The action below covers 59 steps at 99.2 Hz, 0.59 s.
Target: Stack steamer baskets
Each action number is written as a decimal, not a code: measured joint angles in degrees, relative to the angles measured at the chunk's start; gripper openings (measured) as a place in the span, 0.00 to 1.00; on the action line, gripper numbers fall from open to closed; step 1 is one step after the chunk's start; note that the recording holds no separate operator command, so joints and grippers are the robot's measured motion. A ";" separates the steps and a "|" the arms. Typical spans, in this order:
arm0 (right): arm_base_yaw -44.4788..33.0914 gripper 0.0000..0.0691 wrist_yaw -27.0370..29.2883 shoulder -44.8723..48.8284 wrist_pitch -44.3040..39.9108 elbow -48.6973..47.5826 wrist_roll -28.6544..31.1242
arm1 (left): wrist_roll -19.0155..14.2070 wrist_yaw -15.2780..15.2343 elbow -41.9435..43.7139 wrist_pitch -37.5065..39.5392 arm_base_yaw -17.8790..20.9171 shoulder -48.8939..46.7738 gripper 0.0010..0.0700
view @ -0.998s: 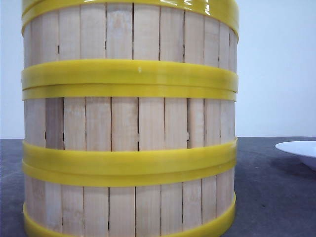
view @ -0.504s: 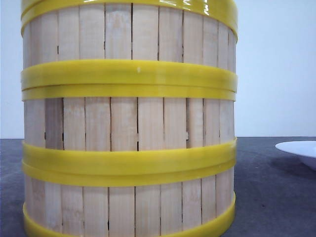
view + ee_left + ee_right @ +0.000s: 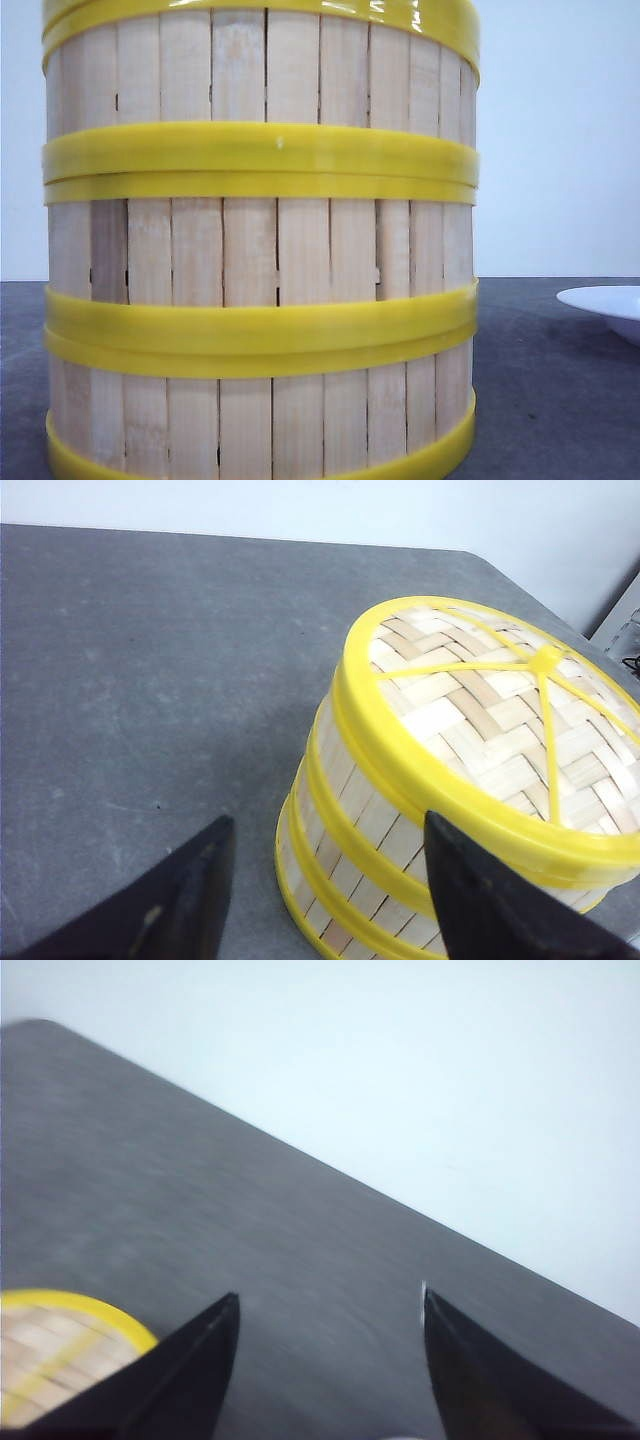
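Three steamer baskets (image 3: 260,250) stand stacked in one column that fills the front view; pale slats and yellow rims show. In the left wrist view the same stack (image 3: 370,830) carries a flat woven lid (image 3: 500,720) with a yellow rim on top. My left gripper (image 3: 328,818) is open close beside the stack's wall, and one fingertip (image 3: 470,880) overlaps the top rim in the picture; whether it touches I cannot tell. My right gripper (image 3: 328,1293) is open over bare table, holding nothing, with the lid's edge (image 3: 60,1345) off to one side. Neither gripper shows in the front view.
A white plate (image 3: 605,300) lies on the grey table (image 3: 540,380) to the right of the stack. The table's far edge (image 3: 330,1165) meets a pale wall. The right wrist view is blurred.
The stack's slats have shifted a few pixels to the left in the front view. The plate has stayed in place.
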 joint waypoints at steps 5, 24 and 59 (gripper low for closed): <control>-0.02 0.51 1.25 -1.64 -2.25 -0.61 0.57 | 0.00 0.00 0.00 -0.17 0.00 0.00 0.50; 0.00 0.51 5.27 -11.23 -5.14 -11.85 5.64 | 0.00 0.00 0.00 -0.26 0.00 0.00 0.50; 0.04 0.51 6.62 -31.30 -5.60 -45.48 22.10 | -0.02 0.00 0.00 -0.24 0.00 0.00 0.50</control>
